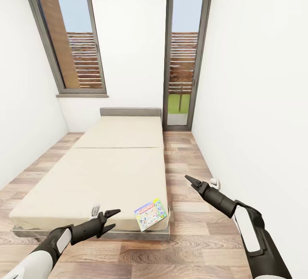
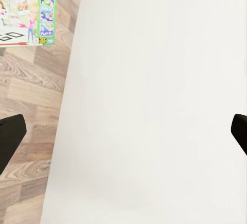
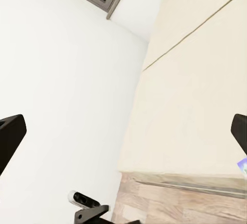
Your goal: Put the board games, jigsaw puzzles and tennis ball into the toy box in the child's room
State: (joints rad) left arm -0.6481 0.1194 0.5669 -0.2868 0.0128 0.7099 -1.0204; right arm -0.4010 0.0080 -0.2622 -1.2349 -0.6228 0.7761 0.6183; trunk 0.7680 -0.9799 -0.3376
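Bed (image 1: 98, 172) first: a large low cream mattress split by a seam, on a grey frame, filling the floor between white walls. One white-green rectangular board game box (image 1: 150, 214) lies on its near right corner, overhanging the edge; white lettering on a red band reads "NOPOLY" in the left wrist view (image 2: 25, 10). Left gripper (image 1: 114, 220) reaches level toward the bed's near edge, jaws spread wide. Right gripper (image 1: 191, 182) points forward over wood-plank floor (image 1: 188, 245), empty; its spread I cannot tell.
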